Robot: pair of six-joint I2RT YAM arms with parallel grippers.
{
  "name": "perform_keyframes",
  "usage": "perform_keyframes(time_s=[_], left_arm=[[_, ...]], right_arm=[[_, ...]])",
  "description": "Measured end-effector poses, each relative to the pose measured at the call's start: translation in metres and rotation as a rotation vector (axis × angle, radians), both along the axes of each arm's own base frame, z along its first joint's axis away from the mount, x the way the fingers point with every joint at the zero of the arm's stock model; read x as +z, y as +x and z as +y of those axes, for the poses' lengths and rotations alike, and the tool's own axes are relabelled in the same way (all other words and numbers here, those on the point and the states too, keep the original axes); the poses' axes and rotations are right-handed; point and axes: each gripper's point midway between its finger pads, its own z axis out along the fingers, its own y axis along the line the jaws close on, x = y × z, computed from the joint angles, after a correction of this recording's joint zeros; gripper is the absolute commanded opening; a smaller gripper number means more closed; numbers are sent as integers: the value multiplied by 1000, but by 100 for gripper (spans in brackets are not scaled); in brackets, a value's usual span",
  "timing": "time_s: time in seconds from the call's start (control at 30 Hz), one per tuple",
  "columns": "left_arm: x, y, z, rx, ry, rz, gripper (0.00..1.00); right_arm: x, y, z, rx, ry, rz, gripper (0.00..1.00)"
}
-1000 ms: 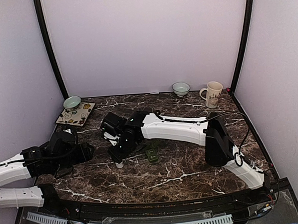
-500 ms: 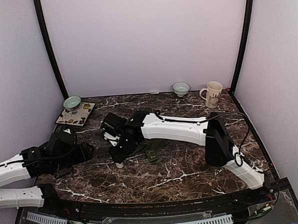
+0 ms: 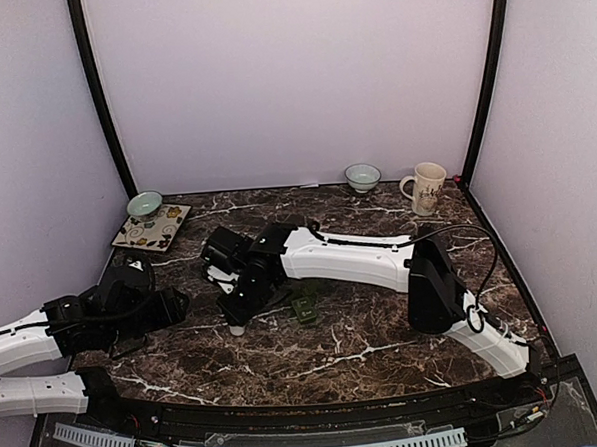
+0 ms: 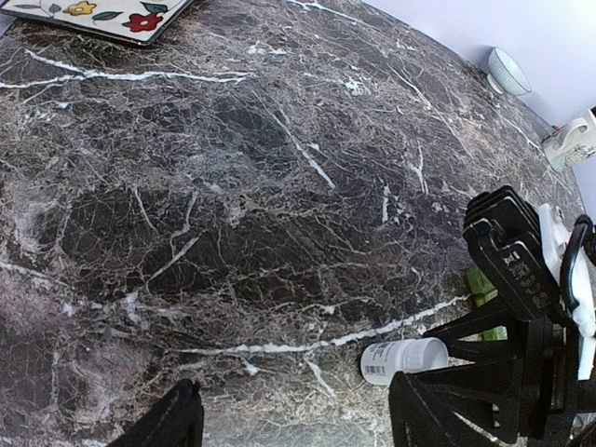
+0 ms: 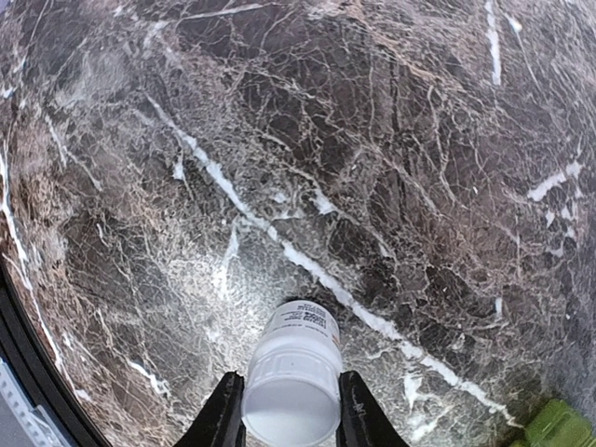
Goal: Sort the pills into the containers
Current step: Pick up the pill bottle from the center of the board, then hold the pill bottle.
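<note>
Since the earlier frame the right gripper has narrowed. Its fingers now press both sides of a white bottle. The green containers lie just to its right, apart. The left gripper is wide open and empty. Bare table runs to the near edge, with the plate and mug well apart.

My right arm reaches from the near right corner of the table across toward its left half, with the wrist tipped down. The right gripper has its fingers set against both sides of a white bottle. My left arm sits folded low at the near left edge. The left gripper points inward with its fingers wide apart.
</note>
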Motion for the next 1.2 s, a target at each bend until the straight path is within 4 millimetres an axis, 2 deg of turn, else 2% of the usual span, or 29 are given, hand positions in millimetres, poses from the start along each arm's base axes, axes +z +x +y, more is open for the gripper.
perform_keyframes(time_s=[0.13,0.33,0.47,0.57,0.77,0.87,0.97,1.07,1.2], left_arm=[[-1,0,0,-1,0,1,73],[-2,1,-4,-9,-14,-3,82],[-1,5,-15,-38,-52,-19,90],[-2,8,-26,-72,-92,-30,91],[1,18,-57,-189,-197,-65,91],[5,23,-77,-283,-230,-84,91],[17,28,-105,-408,-253,-98,91],[40,32,-134,-538,-293,-141,89],[72,31,-155,-653,-356,-226,87]], right_arm=[[0,2,0,1,1,-1,24],[0,5,-4,-4,8,6,19],[9,4,-27,-30,17,40,18],[38,13,-48,-76,75,67,18],[126,43,-87,-170,311,76,18],[149,48,-100,-182,386,86,18],[148,38,-106,-169,401,121,18],[138,30,-111,-168,394,164,17],[131,24,-121,-189,401,211,17]])
